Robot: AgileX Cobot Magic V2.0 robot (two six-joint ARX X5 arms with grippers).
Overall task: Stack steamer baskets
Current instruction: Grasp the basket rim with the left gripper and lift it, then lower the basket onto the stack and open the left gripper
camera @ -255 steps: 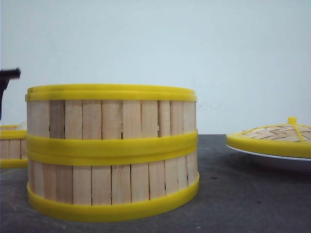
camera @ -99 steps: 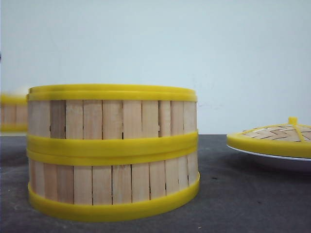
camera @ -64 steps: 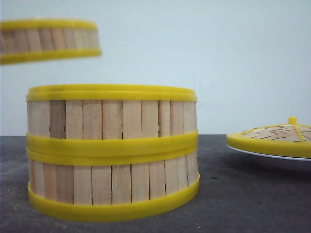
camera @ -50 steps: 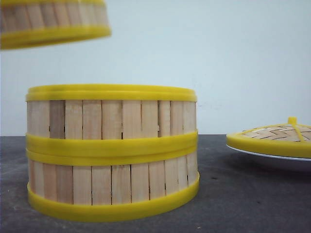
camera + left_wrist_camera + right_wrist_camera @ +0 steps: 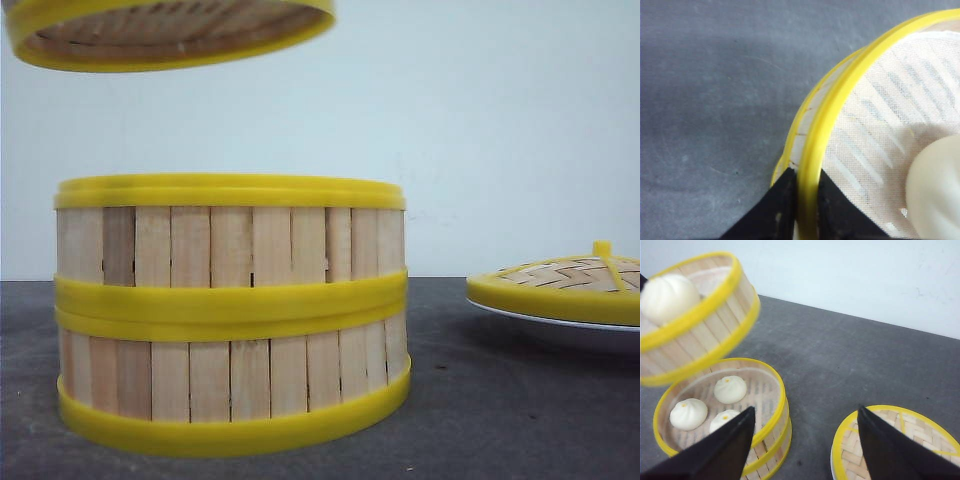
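Left gripper [image 5: 801,200] pinches the yellow rim of the lifted basket [image 5: 880,130], one black finger on the outside of the wall and one inside; only the fingertips show, the rest of the arm being cut off. Inside that basket a white bun [image 5: 935,190] sits on pale lining, only partly in frame. From the front, this basket [image 5: 170,35] hangs in the air above the left part of the two-basket stack [image 5: 232,315] without touching it, its top cropped by the frame edge. Right gripper [image 5: 802,440] hangs with its fingers spread wide apart, holding nothing. Beyond it, the upper stacked basket holds three buns [image 5: 730,389], one half hidden behind a finger. Farther right, the woven lid [image 5: 560,280] rests on a white plate [image 5: 560,325], both cut off at the edge
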